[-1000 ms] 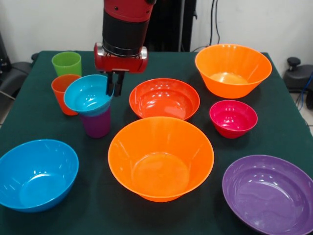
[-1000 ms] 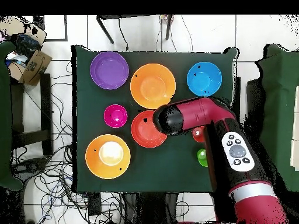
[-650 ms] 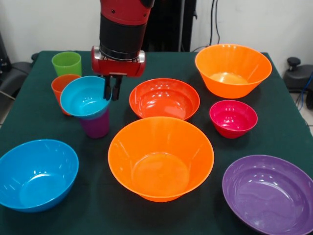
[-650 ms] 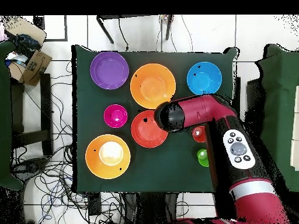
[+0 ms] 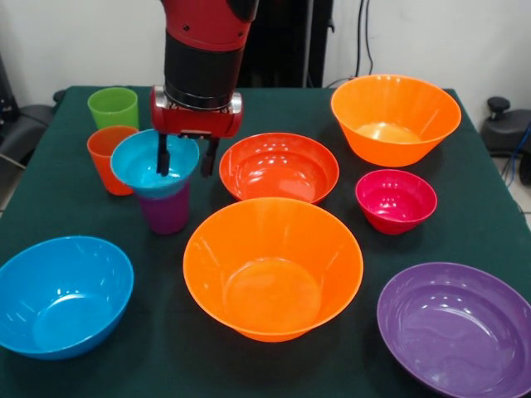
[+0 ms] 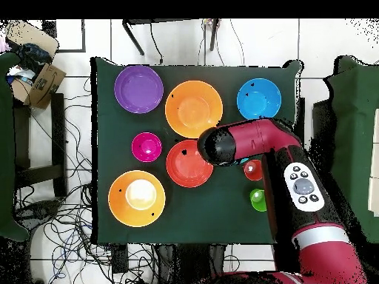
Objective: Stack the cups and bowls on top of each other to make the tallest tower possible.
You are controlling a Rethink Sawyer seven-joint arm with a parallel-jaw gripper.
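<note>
The small teal bowl (image 5: 154,163) rests about level on the purple cup (image 5: 164,211) at the table's left. My gripper (image 5: 185,157) hangs open over the bowl's right rim, one finger (image 5: 163,154) inside the bowl and the other outside it. Just left of this stack stand the orange cup (image 5: 104,154) and, behind it, the green cup (image 5: 113,107). In the overhead view the arm (image 6: 248,140) hides the stack and the gripper, while the orange cup (image 6: 252,170) and green cup (image 6: 257,200) show beside it.
Loose bowls surround the stack: red-orange (image 5: 279,167), a large orange one (image 5: 272,265) in front, a large blue one (image 5: 62,294) front left, magenta (image 5: 396,200), purple (image 5: 456,327) front right, and a second large orange one (image 5: 395,118) at the back right.
The fingers were shut on the tilted teal bowl's rim; they have spread apart, and the bowl now sits level on the purple cup. The gripper shifted slightly left.
</note>
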